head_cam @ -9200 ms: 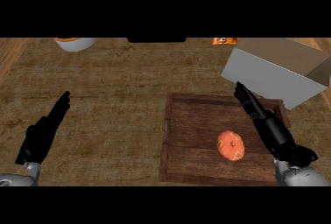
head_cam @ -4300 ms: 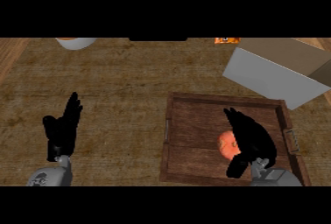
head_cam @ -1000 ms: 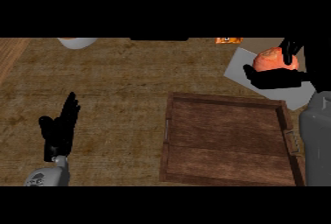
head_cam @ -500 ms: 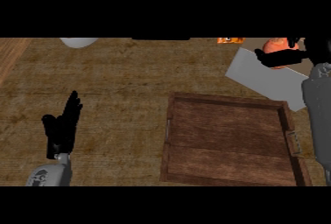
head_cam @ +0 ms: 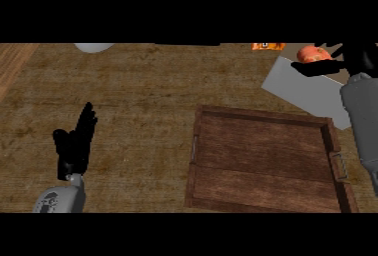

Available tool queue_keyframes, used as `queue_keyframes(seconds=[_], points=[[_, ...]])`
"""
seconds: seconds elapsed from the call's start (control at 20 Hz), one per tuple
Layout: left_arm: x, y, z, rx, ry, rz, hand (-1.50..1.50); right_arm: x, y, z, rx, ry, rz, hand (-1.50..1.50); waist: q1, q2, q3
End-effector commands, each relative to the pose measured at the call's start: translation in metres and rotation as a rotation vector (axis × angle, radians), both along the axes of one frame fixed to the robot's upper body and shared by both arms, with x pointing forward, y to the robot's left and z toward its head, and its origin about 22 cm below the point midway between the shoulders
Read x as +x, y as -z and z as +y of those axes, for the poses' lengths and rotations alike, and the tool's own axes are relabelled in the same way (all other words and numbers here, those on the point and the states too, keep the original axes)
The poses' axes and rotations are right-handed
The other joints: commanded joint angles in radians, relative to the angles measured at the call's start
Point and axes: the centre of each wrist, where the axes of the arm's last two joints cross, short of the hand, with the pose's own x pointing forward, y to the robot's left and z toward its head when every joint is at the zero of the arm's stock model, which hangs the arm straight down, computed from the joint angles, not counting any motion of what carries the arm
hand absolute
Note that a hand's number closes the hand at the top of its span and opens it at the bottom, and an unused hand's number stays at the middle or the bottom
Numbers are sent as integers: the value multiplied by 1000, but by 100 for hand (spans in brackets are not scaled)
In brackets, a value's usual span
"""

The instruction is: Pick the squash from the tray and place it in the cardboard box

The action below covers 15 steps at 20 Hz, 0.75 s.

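Right robot hand has let go of the orange squash above the cardboard box; left robot hand rests spread on the counter.

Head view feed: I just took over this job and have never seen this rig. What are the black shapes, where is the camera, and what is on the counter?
The camera sits at the robot's head and looks steeply down at a brown counter. The grey tubes are forearms, and each ends in a black robot hand.

The left robot hand shows at the lower left, open with fingers up, resting and holding nothing.

The right robot hand is at the upper right, fingers open after releasing the orange squash, over the pale cardboard box.

The wooden tray lies at the lower right with nothing on it. At the far edge are a white object and a small orange object, both cut off, so I cannot tell what they are.
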Motion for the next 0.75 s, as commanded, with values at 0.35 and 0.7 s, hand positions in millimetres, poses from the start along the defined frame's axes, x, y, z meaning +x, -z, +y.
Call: queue_keyframes(seconds=[0.35, 0.7], points=[[3, -7, 1, 2, -7, -2, 0, -1, 2, -42, 405, -172, -275, -150, -11, 1, 4], [1, -3, 22, -9, -26, 23, 0, -26, 14, -96, 628, -122, -373, -150, -21, -1, 2]])
